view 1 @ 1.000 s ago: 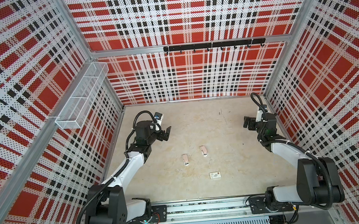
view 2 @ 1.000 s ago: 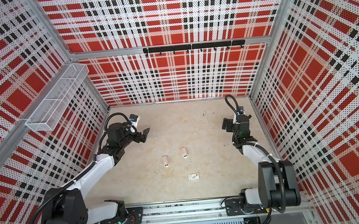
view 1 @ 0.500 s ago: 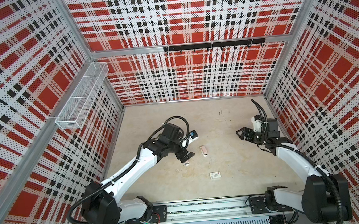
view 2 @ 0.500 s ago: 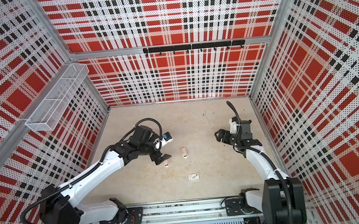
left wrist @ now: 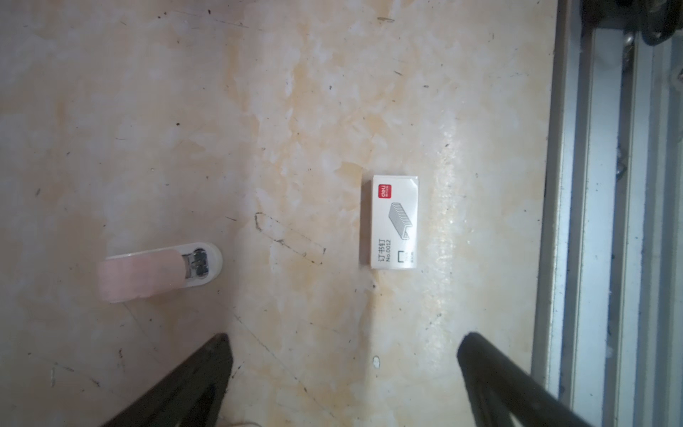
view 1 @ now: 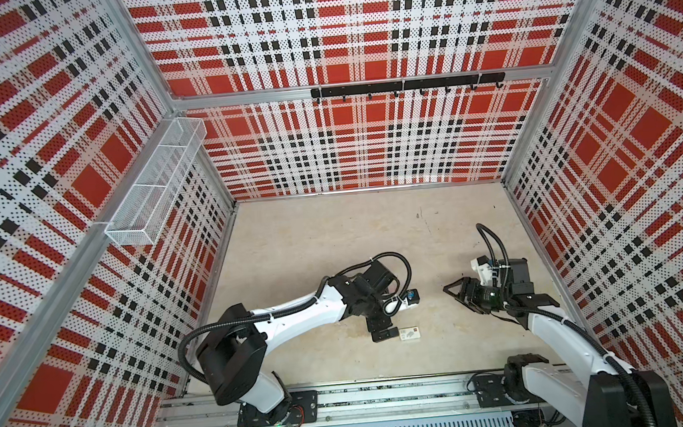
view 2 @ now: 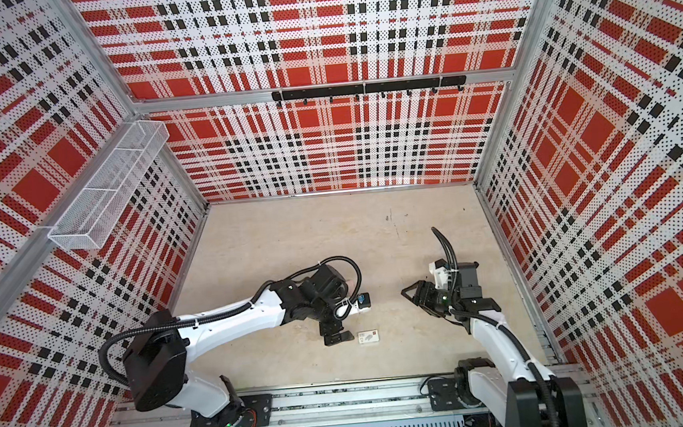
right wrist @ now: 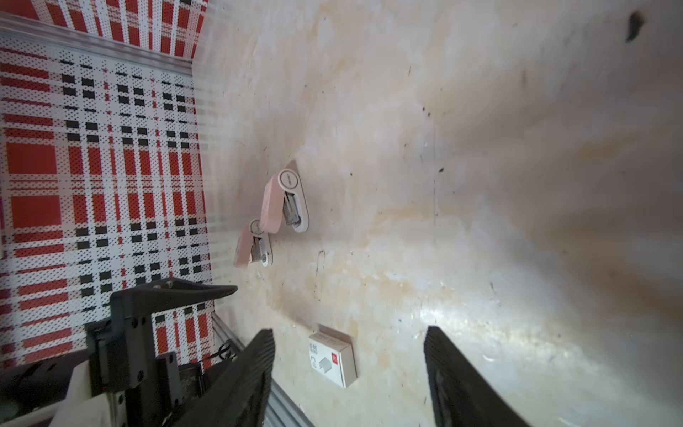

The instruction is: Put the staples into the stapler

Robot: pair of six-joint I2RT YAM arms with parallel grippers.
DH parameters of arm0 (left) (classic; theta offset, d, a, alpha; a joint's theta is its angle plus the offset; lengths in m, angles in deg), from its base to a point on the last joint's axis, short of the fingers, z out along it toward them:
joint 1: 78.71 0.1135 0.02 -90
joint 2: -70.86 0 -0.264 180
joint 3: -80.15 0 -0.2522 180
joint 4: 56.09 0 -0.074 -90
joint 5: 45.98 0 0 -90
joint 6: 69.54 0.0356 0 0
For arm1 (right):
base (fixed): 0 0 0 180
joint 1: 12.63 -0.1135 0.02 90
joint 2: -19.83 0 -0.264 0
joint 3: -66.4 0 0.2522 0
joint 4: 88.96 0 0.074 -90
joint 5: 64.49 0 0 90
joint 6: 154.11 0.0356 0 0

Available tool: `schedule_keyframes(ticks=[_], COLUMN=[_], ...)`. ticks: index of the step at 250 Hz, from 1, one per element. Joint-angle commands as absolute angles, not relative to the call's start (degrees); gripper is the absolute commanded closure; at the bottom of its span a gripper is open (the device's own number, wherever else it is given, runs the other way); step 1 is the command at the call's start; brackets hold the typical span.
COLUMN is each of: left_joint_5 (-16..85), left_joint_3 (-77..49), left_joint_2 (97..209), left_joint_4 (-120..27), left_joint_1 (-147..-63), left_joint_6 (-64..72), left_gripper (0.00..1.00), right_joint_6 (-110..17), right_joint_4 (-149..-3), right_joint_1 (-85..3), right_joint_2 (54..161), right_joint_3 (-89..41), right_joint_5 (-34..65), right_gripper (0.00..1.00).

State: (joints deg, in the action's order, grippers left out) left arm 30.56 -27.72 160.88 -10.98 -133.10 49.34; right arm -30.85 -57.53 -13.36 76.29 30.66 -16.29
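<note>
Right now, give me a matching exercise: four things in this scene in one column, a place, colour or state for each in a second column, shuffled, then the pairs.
1 staple box
2 staplers
3 wire basket
4 left gripper

A mounted on left wall
B open and empty
C white with red logo
D two, pale pink

Pairs: 1-C, 2-D, 3-A, 4-B

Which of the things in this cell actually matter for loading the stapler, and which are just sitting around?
For the job:
- staple box, flat on the table
- pink staplers, two; either could be the one to load

Just there:
- wire basket on the side wall
- hook rail on the back wall
</note>
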Motion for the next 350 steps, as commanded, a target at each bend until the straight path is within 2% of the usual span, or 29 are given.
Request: schedule_keyframes(ticks=[1,81,116,182,202,350], left_joint_5=[30.9,33.5,32.3,29.3,29.6,32.0], left_joint_3=[-28.8,-33.2,-34.0,-34.2,-34.3,-35.0], left_joint_2=[163.6,165.4,165.8,169.0,169.5,171.5], left_joint_4=[-15.8,-24.8,-25.8,-26.9,-26.9,-29.2], left_joint_1=[-134.4,-136.3,-137.0,-137.5,-138.0,-138.4], left_joint_6=[48.7,45.3,45.6,45.1,45.2,44.4], left_gripper=[0.06,0.12,0.16,0.22,0.24,0.39], right_joint_6=[-27.8,-25.6,-22.9,-22.4,-22.3,-22.2], right_joint_4=[-61.4,-66.1,-72.0,-74.1,-74.9,-76.0], right_joint_1=[-14.1,-21.5,-23.4,-28.0,-28.2,-29.5], right_joint_2=[76.1,83.1,85.8,88.9,89.6,89.1], right_joint_3=[33.6,34.7,36.9,36.5,36.9,38.6], right_joint_5=[-22.2,-22.2,-23.6,-22.6,-22.6,-24.3], right_gripper=[0.35,0.38,0.43,0.44,0.51,0.48])
